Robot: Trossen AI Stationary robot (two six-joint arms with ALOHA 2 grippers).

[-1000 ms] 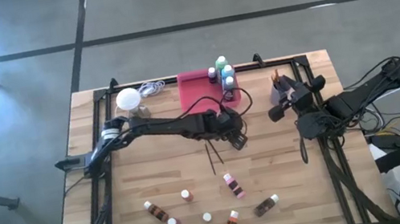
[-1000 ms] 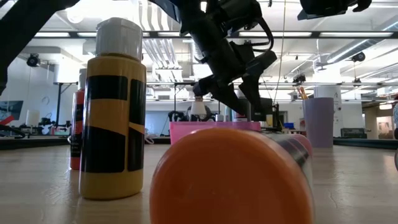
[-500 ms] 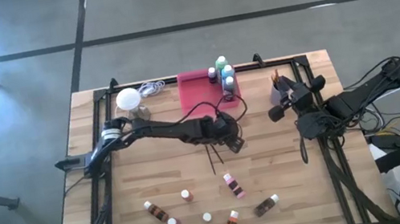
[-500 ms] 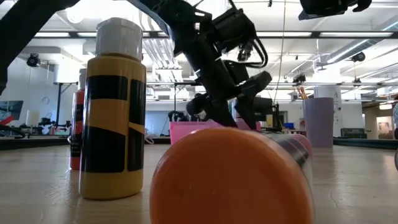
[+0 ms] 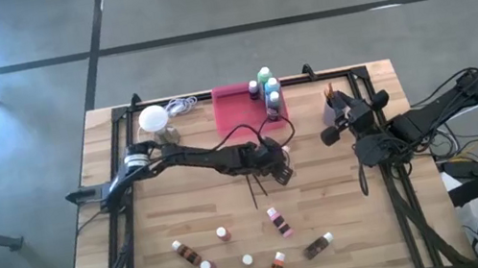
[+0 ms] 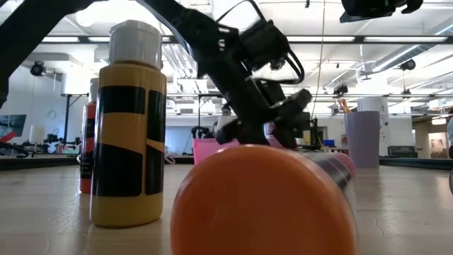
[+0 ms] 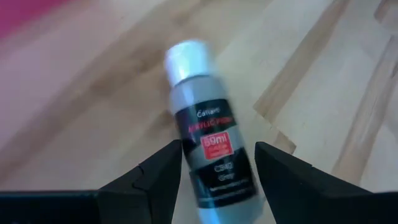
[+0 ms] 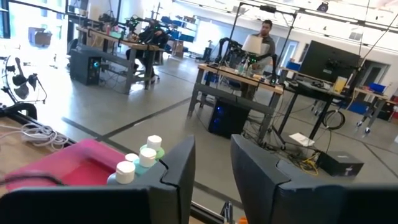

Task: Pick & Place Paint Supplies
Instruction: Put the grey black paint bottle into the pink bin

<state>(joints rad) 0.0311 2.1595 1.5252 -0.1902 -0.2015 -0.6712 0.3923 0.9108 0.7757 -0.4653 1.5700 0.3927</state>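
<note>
A grey paint bottle (image 7: 214, 158) with a white cap lies on the wooden table just near the pink tray (image 5: 236, 105), its cap pointing away from my left gripper (image 7: 217, 146). That gripper (image 5: 280, 170) is low over the bottle and slants down. It is open, with one finger on each side of the bottle's body. Several small white-capped bottles (image 5: 278, 220) lie and stand near the table's front edge. Thin dark paintbrushes (image 5: 253, 190) lie beside the left gripper. My right gripper (image 5: 328, 131) hangs open and empty above the table's right side.
Green, blue and purple bottles (image 5: 267, 88) stand at the tray's far right corner. A white globe lamp (image 5: 153, 118) with its cord sits at the far left. A cup holding brushes (image 5: 335, 98) stands at the far right. In the low view a yellow-black bottle (image 6: 129, 127) and a lying orange bottle (image 6: 269, 202) are close to the camera.
My left gripper has sunk toward the table next to the tray, tipping a little as it went down, and now stands low over the grey bottle. Its fingers have kept the same gap.
</note>
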